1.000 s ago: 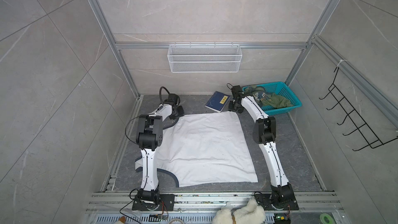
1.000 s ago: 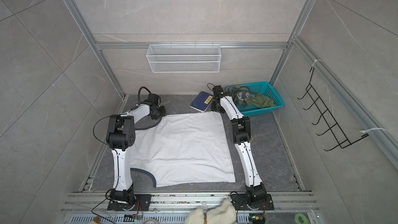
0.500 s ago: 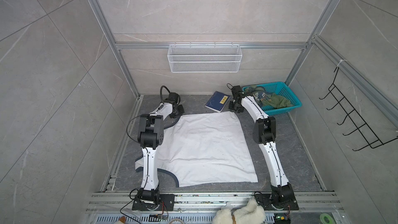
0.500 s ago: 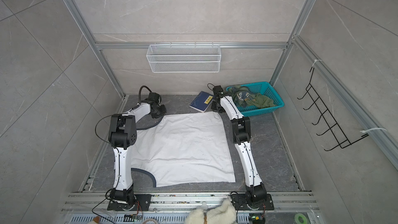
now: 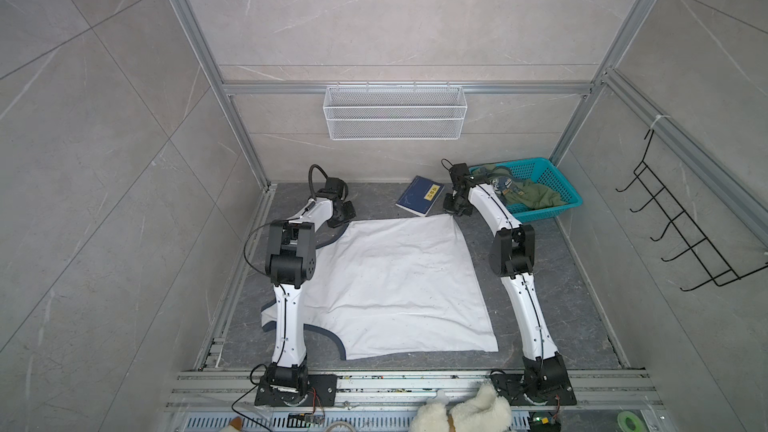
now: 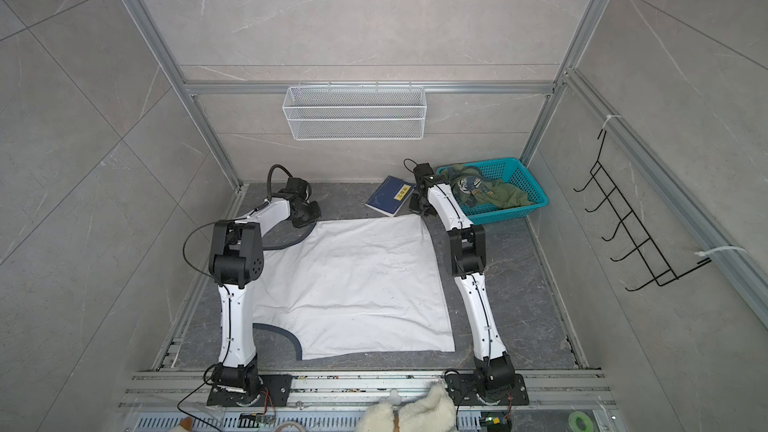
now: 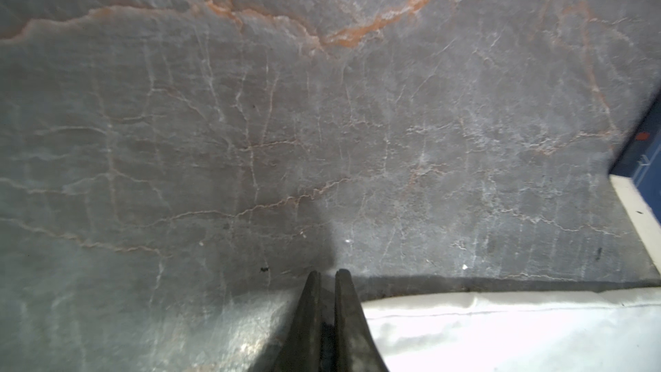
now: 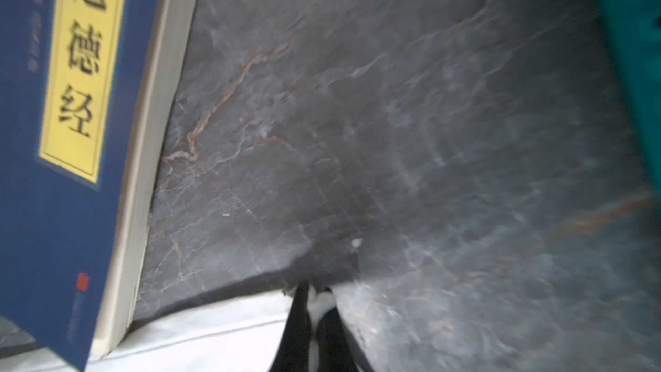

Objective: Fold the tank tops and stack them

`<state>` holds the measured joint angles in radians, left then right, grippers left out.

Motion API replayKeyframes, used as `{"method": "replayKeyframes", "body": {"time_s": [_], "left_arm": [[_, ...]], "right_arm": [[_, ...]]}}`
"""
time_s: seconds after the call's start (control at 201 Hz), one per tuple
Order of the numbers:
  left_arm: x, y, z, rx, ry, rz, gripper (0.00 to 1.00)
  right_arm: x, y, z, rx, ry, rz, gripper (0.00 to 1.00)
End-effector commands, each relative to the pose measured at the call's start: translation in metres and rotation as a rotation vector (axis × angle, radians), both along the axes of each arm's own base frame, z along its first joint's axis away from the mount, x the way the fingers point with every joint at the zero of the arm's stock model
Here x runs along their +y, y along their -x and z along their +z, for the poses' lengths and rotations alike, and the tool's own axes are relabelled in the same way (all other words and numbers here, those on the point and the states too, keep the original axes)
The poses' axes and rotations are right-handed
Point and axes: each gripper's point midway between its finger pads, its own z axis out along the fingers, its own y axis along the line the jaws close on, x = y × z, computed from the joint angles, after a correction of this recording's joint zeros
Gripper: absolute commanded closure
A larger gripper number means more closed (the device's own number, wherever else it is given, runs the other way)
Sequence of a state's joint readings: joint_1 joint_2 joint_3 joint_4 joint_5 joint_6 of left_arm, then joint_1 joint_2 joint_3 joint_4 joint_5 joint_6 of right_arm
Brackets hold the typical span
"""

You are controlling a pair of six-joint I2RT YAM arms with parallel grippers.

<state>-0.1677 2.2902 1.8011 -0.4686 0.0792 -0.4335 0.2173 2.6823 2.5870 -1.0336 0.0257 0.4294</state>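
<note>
The white tank top [image 5: 395, 280] [image 6: 353, 280] lies spread flat on the dark grey table, its navy trim showing at the near left. My left gripper [image 5: 341, 218] [image 7: 327, 273] is shut, tips down on the table at the cloth's far left corner. The white hem [image 7: 500, 334] lies against one finger, and no cloth shows between the fingers. My right gripper [image 5: 454, 210] [image 8: 316, 289] is shut on the far right corner, where white cloth [image 8: 200, 334] shows between its fingers. The olive green tank top [image 5: 536, 197] [image 6: 498, 197] lies crumpled in the teal basket [image 5: 544, 211].
A navy book [image 5: 419, 197] [image 8: 53, 173] with a yellow label lies just beyond the cloth's far edge, close to the right gripper. The teal basket stands at the far right. A wire basket [image 5: 395, 112] hangs on the back wall, and a fluffy white plush [image 5: 461, 413] sits at the front rail.
Both grippers have closed at the cloth's far corners. The left arm's elbow has shifted slightly right. The cloth has not moved.
</note>
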Motion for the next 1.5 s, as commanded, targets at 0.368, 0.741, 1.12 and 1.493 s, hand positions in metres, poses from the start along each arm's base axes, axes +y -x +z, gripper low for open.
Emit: {"method": "replayKeyframes", "body": {"time_s": [0.368, 0.741, 1.12, 1.493], "left_arm": [[-0.007, 0.007, 0.095, -0.233, 0.038, -0.030, 1.00], [-0.027, 0.062, 0.114, -0.270, 0.068, -0.042, 1.00], [-0.024, 0.134, 0.094, -0.220, 0.037, -0.046, 1.00], [-0.018, 0.184, 0.070, -0.182, 0.049, -0.026, 1.00]], "right_arm": [[-0.014, 0.017, 0.086, -0.188, -0.042, -0.008, 1.00], [-0.022, 0.065, 0.102, -0.305, -0.116, -0.030, 1.00], [-0.033, 0.128, 0.095, -0.306, -0.145, -0.063, 1.00], [-0.047, 0.179, 0.065, -0.265, -0.139, -0.111, 1.00]]}}
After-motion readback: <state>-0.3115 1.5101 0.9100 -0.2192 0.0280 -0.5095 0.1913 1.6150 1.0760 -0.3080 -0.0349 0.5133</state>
